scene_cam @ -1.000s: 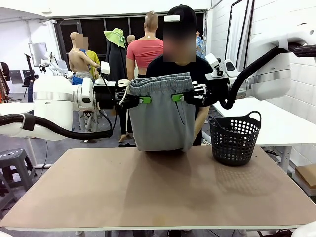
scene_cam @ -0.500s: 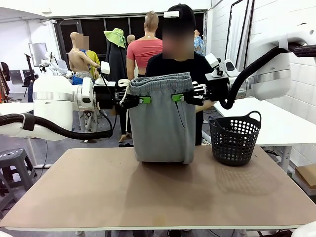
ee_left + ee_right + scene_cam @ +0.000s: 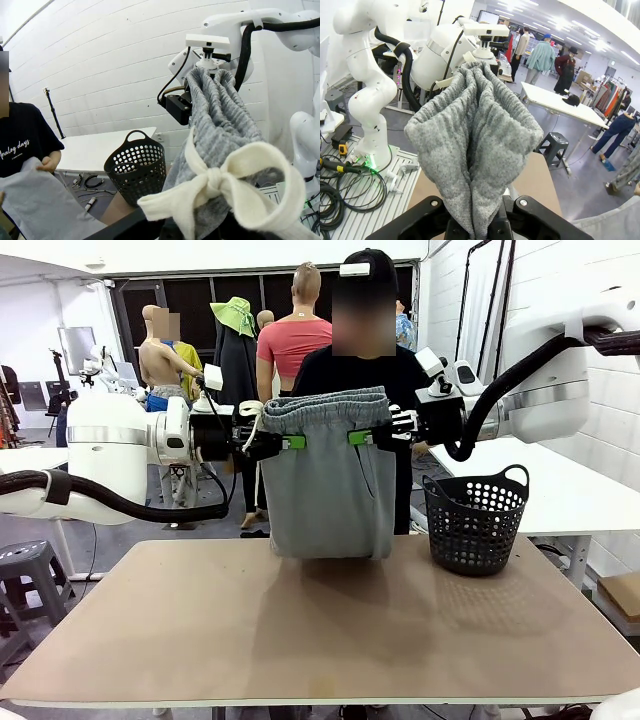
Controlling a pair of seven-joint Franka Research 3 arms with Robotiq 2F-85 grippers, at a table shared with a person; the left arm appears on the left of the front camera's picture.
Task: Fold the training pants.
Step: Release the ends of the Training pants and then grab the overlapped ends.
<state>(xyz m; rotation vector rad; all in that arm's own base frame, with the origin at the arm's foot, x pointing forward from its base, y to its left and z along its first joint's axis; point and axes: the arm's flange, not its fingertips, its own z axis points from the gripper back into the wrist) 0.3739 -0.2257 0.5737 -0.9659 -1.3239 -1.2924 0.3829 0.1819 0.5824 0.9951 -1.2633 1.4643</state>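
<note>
A black perforated basket (image 3: 474,520) stands at the far right of the tan table (image 3: 300,640), both handles up. Behind the far edge stands a person in a black T-shirt (image 3: 325,368), and off to the left there's a grey stool (image 3: 25,565) on the floor.

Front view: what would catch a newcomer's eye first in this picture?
The light grey soft jersey training pants hang in the middle over the far part of the brown table, held at the waistband by the left gripper and the right gripper, both shut on it. A black perforated plastic basket stands on the table's right side.
</note>
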